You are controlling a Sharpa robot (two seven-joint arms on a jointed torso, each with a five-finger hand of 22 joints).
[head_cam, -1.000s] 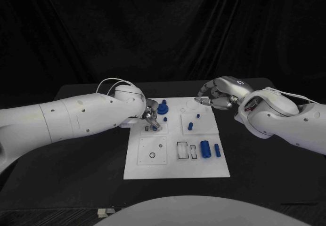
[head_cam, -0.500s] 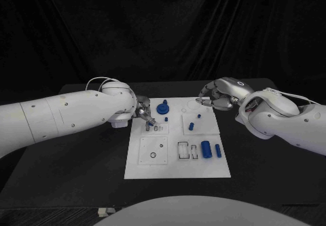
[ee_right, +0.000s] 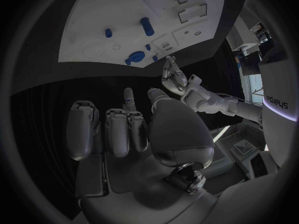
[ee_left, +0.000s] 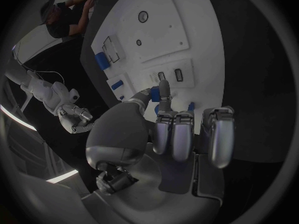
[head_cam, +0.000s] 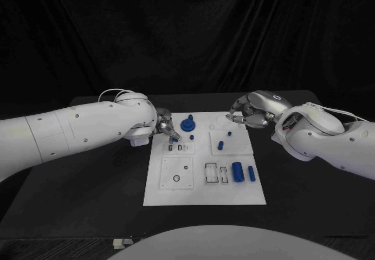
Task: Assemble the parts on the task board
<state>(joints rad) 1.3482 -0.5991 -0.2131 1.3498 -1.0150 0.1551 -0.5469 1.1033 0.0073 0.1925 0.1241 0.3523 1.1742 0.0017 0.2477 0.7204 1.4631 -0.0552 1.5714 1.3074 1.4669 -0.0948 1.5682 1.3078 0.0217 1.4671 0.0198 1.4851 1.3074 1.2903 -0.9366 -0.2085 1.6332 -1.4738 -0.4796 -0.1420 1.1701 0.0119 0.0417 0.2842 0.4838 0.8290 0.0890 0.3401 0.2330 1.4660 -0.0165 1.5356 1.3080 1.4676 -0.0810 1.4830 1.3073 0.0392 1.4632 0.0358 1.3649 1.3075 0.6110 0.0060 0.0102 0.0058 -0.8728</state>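
The white task board [head_cam: 203,187] lies mid-table. On it stand a large blue knob [head_cam: 187,124] and small blue pegs [head_cam: 220,145], and two blue cylinders [head_cam: 243,173] lie near its right edge. My left hand [head_cam: 165,130] hovers at the board's far left edge, pinching a small blue part [head_cam: 171,139] just beside two small slots [head_cam: 176,147]. The left wrist view shows that part [ee_left: 152,91] between thumb and finger, just below the slots [ee_left: 169,75]. My right hand [head_cam: 249,112] hangs over the board's far right corner with its fingers curled in, and I see nothing in it.
Rectangular recesses [head_cam: 214,173] and a square plate with small holes [head_cam: 176,173] take up the board's near half. Black table [head_cam: 94,184] surrounds the board on all sides. In the right wrist view the board [ee_right: 93,15] lies beyond the curled fingers [ee_right: 118,129].
My left hand has drawn back from over the slots toward the board's far left edge, still pinching the blue part. The right hand has hardly moved.
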